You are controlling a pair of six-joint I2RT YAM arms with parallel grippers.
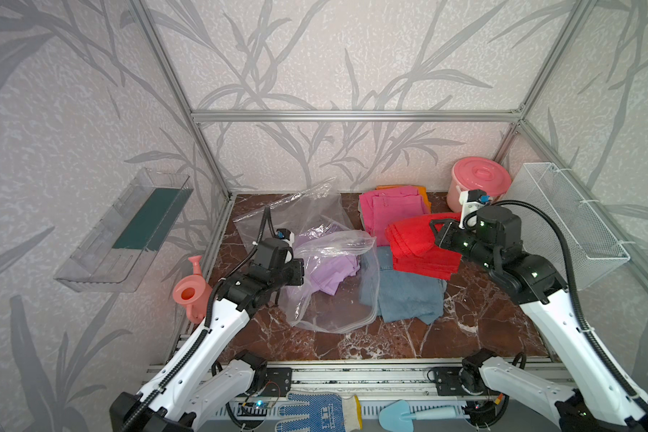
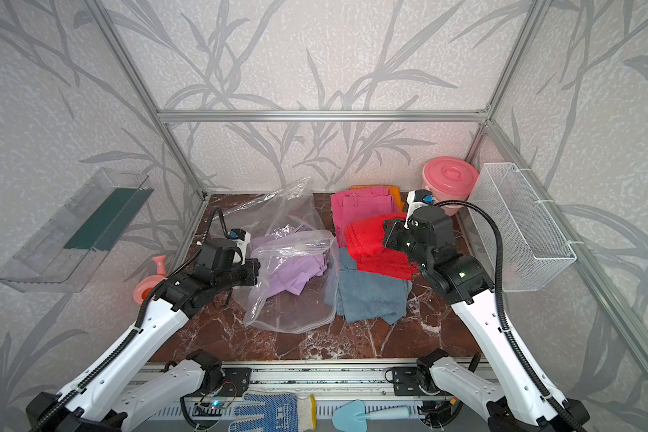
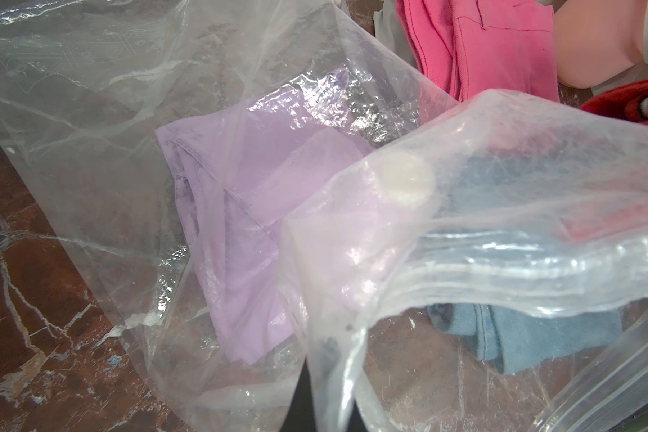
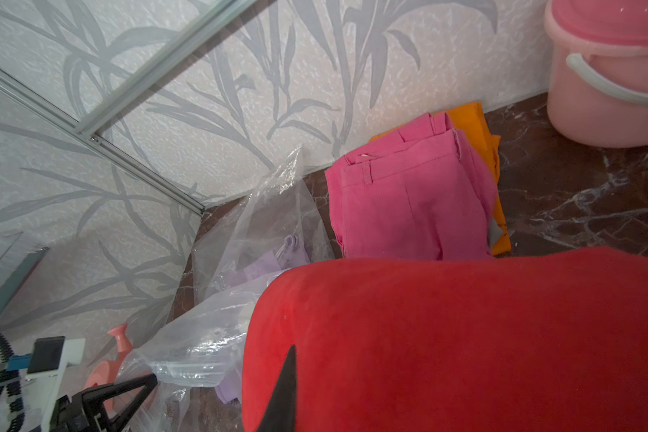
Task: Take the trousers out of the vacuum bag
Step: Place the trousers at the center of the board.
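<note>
The vacuum bag (image 1: pixel 333 316) sprawls crumpled and open over the left half of the bench (image 1: pixel 483 329), its film reaching from near the far edge almost to the near edge; the lilac trousers (image 1: pixel 333 273) lie bunched inside it, the only cloth I can see in there. The left gripper (image 1: pixel 299 272) is pinched tight on a fold of the bag's film beside its mouth, holding that flap up off the bench; in the left wrist view the round white valve disc (image 3: pixel 404 183) shows through the raised film.

The right gripper (image 1: pixel 434 241) is clamped narrow on the red trousers (image 1: pixel 416 250), its tips buried in the cloth; the gripped end is lifted and the rest droops onto the blue denim trousers (image 1: pixel 408 295). Those lie flat just right of the bag, near the middle of the bench, their left edge under the bag's zip-seal rim. Toward the far edge the hot pink trousers (image 1: pixel 390 209) rest folded on the orange trousers (image 1: pixel 423 194), of which only a strip shows.

A pink lidded bucket (image 1: pixel 479 179) stands in the far right corner; a white wire basket (image 1: pixel 569 220) hangs on the right wall and a clear tray (image 1: pixel 128 232) on the left wall. A coral watering can (image 1: pixel 189 291) sits at the left edge; a blue-dotted work glove (image 1: pixel 315 411) and a light blue trowel (image 1: pixel 397 413) lie below the near edge.
</note>
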